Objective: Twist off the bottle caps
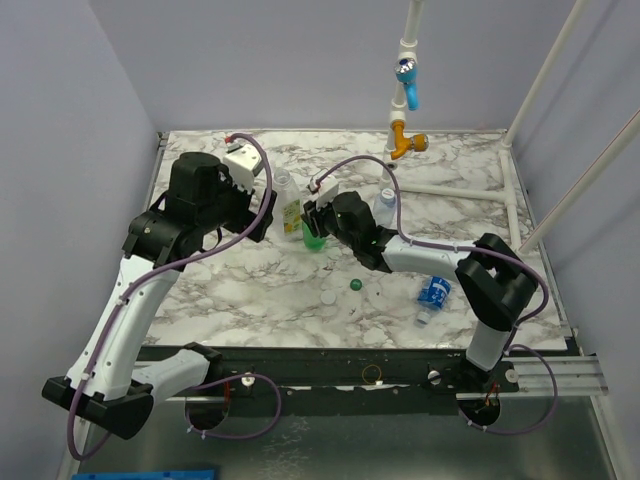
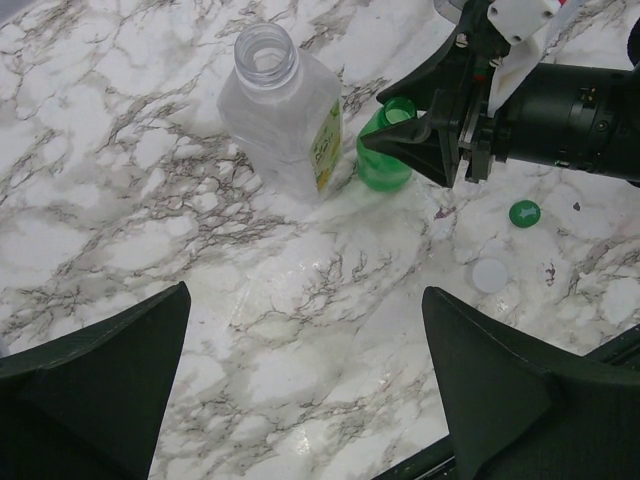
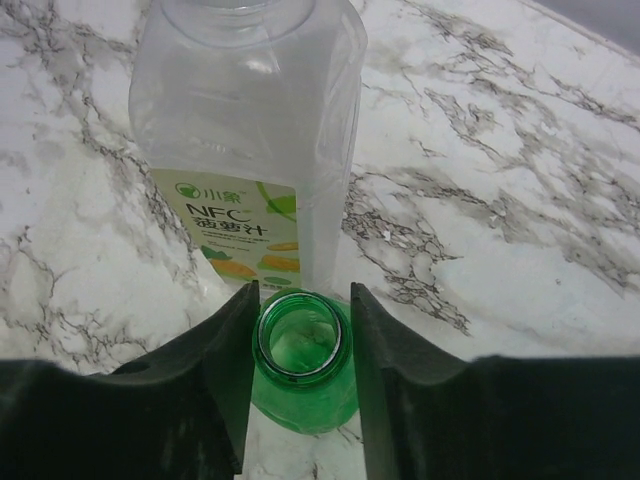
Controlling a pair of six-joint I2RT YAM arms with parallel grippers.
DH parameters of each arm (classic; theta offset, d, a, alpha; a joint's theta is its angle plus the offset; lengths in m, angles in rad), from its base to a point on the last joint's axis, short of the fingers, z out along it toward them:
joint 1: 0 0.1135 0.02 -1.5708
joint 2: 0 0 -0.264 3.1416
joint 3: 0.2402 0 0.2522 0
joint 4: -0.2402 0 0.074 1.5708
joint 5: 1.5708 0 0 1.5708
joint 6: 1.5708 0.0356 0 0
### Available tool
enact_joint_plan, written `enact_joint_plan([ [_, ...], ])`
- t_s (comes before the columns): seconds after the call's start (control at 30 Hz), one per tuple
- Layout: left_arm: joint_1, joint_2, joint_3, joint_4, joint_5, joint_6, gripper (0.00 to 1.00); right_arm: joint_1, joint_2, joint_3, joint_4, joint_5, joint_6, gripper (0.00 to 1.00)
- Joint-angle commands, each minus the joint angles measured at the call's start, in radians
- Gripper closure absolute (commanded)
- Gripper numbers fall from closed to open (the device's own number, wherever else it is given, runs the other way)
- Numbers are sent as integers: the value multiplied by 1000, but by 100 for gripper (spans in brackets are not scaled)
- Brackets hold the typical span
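The green bottle (image 3: 300,385) stands upright with its mouth open and no cap on it. My right gripper (image 3: 300,335) is opening at its neck, one finger on each side. Just behind it stands the tall clear bottle (image 3: 250,130) with the yellowish label, also uncapped (image 2: 266,48). A green cap (image 2: 524,212) and a white cap (image 2: 489,274) lie loose on the marble. My left gripper (image 2: 305,370) hangs open above bare table, left of both bottles (image 1: 289,210). One small blue-labelled bottle (image 1: 385,203) stands behind my right arm; another (image 1: 433,296) lies on its side.
A white pipe with a blue valve (image 1: 408,80) and an orange valve (image 1: 405,142) rises at the back of the marble table (image 1: 250,290). A white pipe frame (image 1: 515,200) runs along the right side. My right arm (image 1: 420,255) lies across the middle right.
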Motion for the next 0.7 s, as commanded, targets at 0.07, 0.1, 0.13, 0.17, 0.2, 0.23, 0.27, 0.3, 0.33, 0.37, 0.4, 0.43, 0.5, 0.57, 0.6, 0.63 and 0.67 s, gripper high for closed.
enact_joint_plan([
  [0.07,3,-51,-32,-9,68,8,1,-1,-18,4,11,11,62,44],
  [0.1,3,-56,-36,-9,76,9,1,-1,-25,4,8,13,64,40],
  [0.13,3,-60,-35,-9,83,10,1,-2,-30,6,5,13,65,38],
  [0.17,4,-60,-33,-9,88,8,1,-2,-34,9,0,12,66,36],
  [0.2,3,-60,-29,-9,91,6,1,-2,-39,13,-6,12,66,34],
  [0.23,2,-56,-24,-10,95,5,1,-2,-44,18,-12,13,68,30],
  [0.27,3,-54,-18,-11,99,4,1,-1,-50,22,-20,15,69,28],
  [0.3,3,-49,-12,-11,101,3,1,-1,-60,27,-28,17,70,25],
  [0.33,3,-46,-7,-12,102,4,1,-1,-73,30,-36,18,71,23],
  [0.37,3,-44,-4,-12,104,5,1,-2,-88,32,-45,22,71,21],
  [0.4,3,-42,0,-14,105,7,1,-3,-109,36,-56,30,73,19],
  [0.43,4,-40,3,-15,108,9,1,-2,-131,39,-71,39,73,17],
  [0.5,3,-34,12,-20,108,11,1,-2,-184,48,-112,57,83,14],
  [0.57,2,-29,21,-28,111,13,1,-5,-245,60,-171,65,94,12],
  [0.6,3,-26,24,-30,111,13,1,-5,-270,69,-212,76,106,11],
  [0.63,3,-24,30,-31,111,12,1,-7,-302,72,-247,90,116,11],
  [0.67,3,-22,33,-32,112,8,1,-8,-330,72,-282,112,122,11],
])
